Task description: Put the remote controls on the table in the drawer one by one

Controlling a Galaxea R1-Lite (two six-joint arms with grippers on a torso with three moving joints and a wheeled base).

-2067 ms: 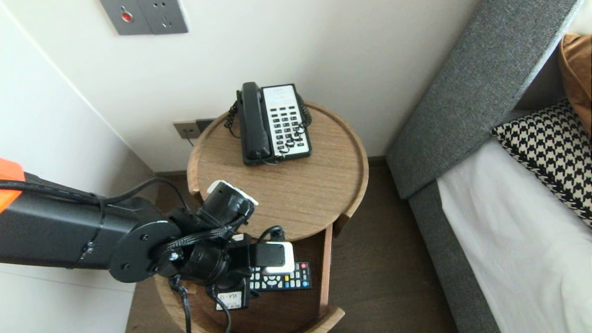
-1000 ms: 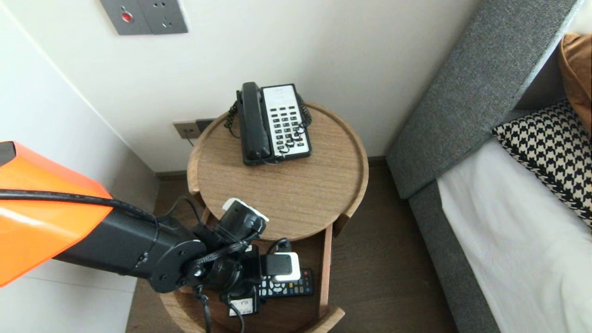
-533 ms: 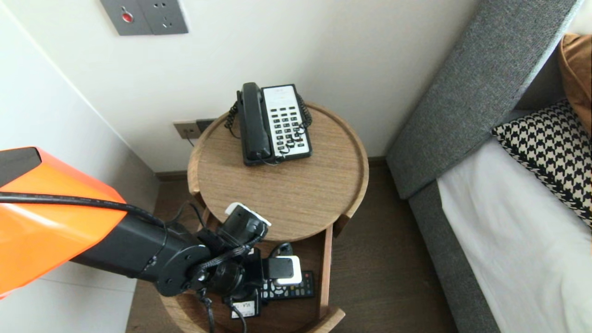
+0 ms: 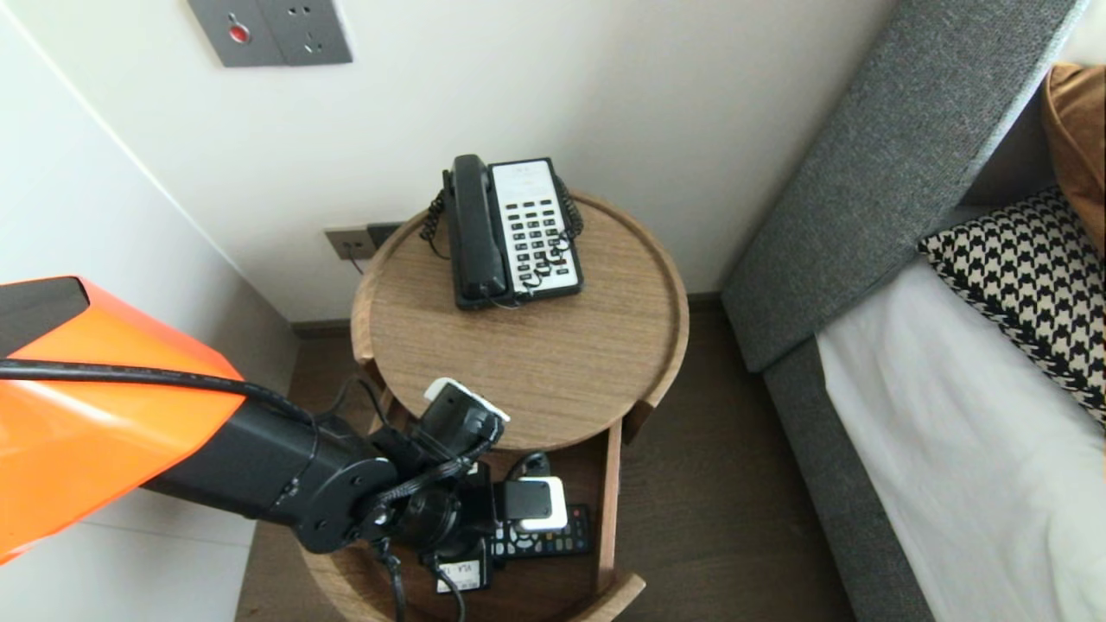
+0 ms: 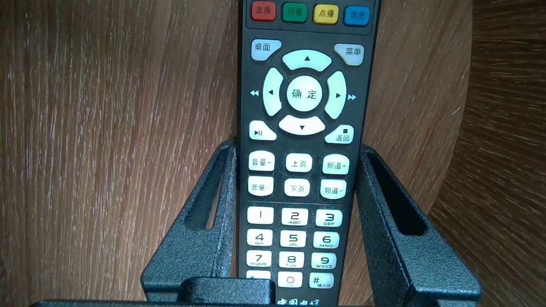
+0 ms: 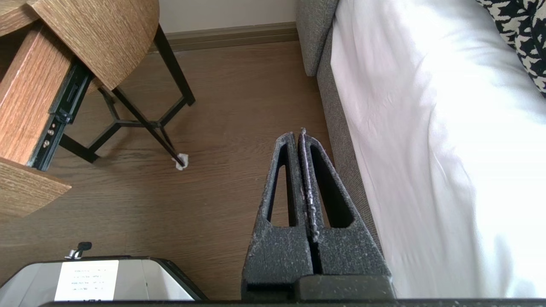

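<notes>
While the right end effector [image 6: 300, 136] hangs clenched over the floor [image 6: 213, 128], the left end effector [image 5: 298, 147] grasps the remote [image 5: 305, 94] by its sides, inside the open drawer [image 4: 609, 484] at the worktop's [image 4: 562, 363] near side.

We see a round wooden bedside table [image 4: 587, 363] on the dark wood floor [image 4: 708, 484]. A corded telephone [image 4: 510, 229] sits near its back edge. In its pulled-out drawer [image 4: 610, 484] is a remote control [image 4: 553, 544]; whether it rests on the bottom is unclear.
</notes>
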